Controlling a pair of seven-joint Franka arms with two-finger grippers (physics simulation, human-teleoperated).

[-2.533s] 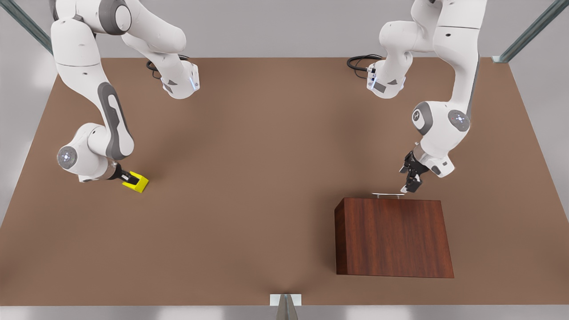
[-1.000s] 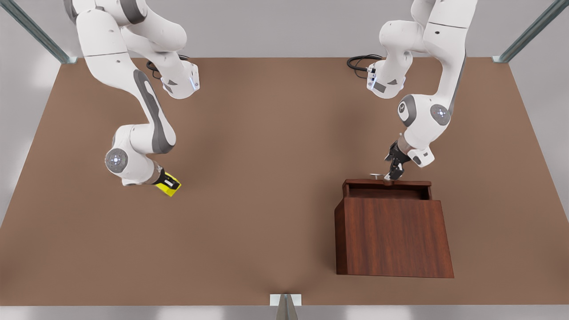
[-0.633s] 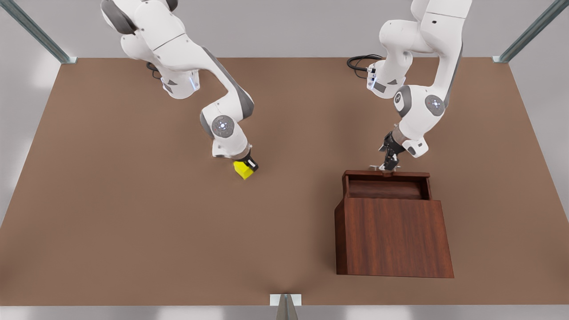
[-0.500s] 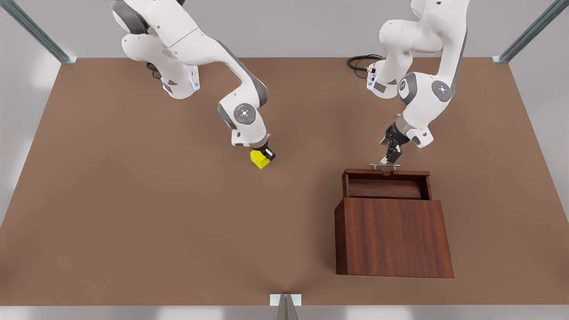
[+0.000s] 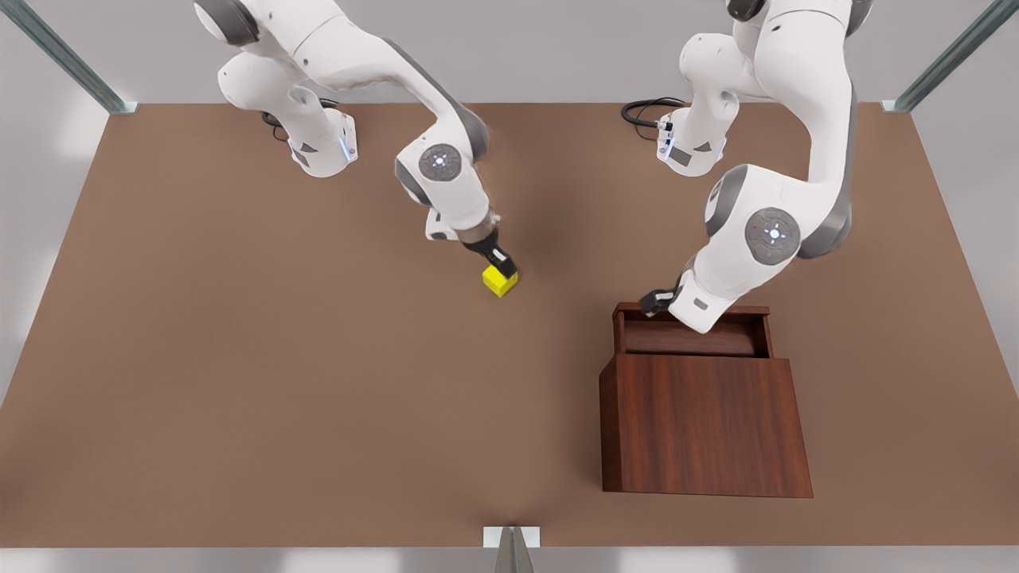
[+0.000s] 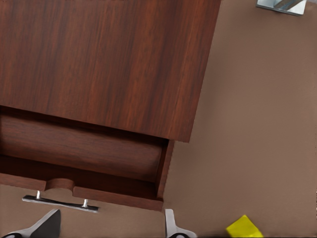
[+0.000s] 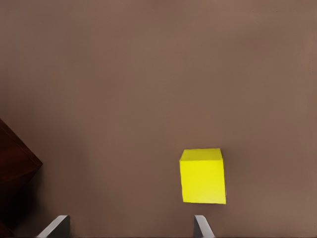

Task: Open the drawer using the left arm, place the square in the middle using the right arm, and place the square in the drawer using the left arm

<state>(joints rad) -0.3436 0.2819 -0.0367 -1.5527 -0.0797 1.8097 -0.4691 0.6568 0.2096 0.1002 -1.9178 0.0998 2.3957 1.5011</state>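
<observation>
The yellow square [image 5: 500, 280] [image 7: 203, 176] rests on the brown table [image 5: 318, 382] near its middle. My right gripper [image 5: 497, 259] [image 7: 130, 227] hovers just behind it, open, with the square lying free past its fingertips. The drawer [image 5: 691, 337] [image 6: 74, 148] stands pulled out of the wooden cabinet [image 5: 704, 422], and its inside is bare. Its silver handle [image 6: 59, 203] sits just beyond my left gripper [image 5: 654, 302] [image 6: 109, 228], which is open and off the handle. The square [image 6: 243, 227] also shows in the left wrist view, off to the drawer's side.
Both arm bases [image 5: 322, 147] [image 5: 691, 147] stand at the table's far edge, each with a black cable [image 5: 645, 110]. Metal frame posts [image 5: 64, 56] rise at the far corners. A small bracket [image 5: 511, 537] sits at the near edge.
The right arm carried the square from the front view's left to the table's middle and let it go. The left gripper pulled the drawer open, released the handle and swung round above it.
</observation>
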